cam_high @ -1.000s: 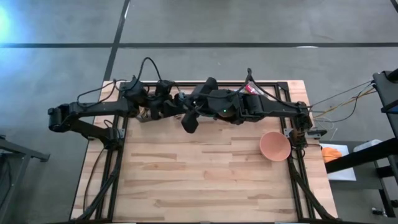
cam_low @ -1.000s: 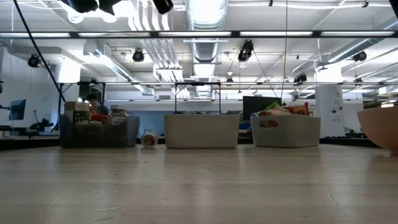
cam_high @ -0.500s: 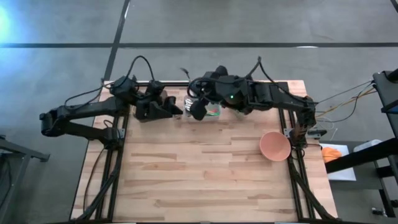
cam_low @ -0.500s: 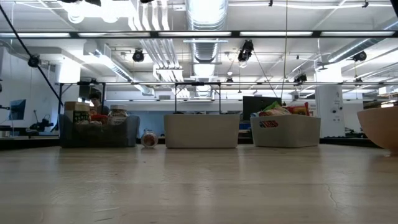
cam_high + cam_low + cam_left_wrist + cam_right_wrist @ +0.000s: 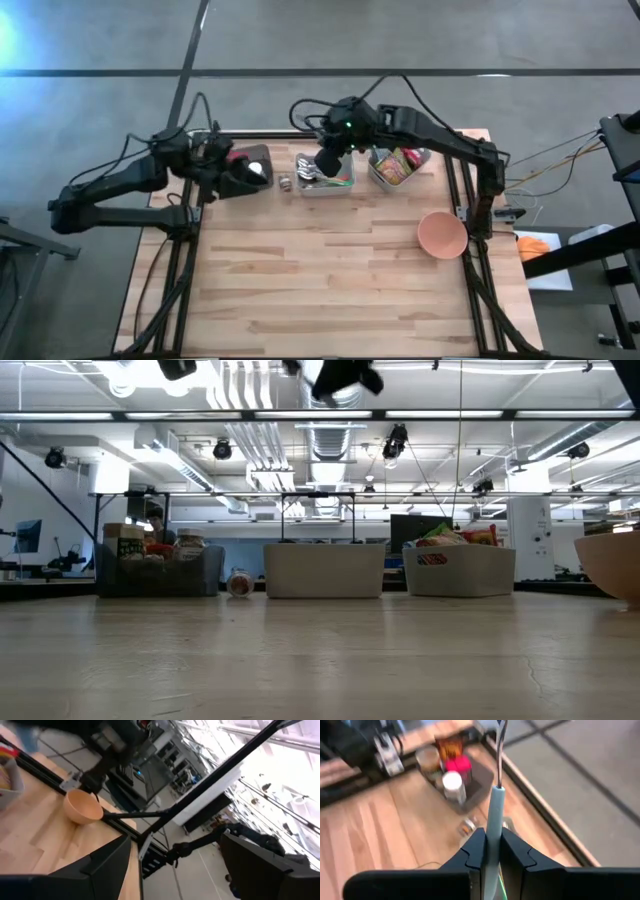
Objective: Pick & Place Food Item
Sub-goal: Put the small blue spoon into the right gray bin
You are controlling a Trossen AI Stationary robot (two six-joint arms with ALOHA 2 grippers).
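Over the table [image 5: 330,290] the two arms, which were tangled together at the far edge a second ago, are now pulling apart. The left arm is swinging back toward the far-left corner. The right arm is folding back over the far edge and is now hanging above the middle bin [image 5: 300,190].

For the task, this is looking like a handover just made. The right gripper [image 5: 490,837] is clenching a pale-handled utensil [image 5: 495,815], its metal stem pointing away from the fingers, in the air above that bin. It is cutlery, though, not food. The packets are still sitting in the far-right bin [image 5: 385,178], and the bowl [image 5: 442,235] is waiting near the right edge, well apart from both arms. I'd guess the middle bin is where the utensil is heading.

The left gripper [image 5: 176,840] is hovering by the dark tray [image 5: 475,795] at far left. Its fingers are standing wide apart and it is carrying nothing, as if it is getting out of the way.
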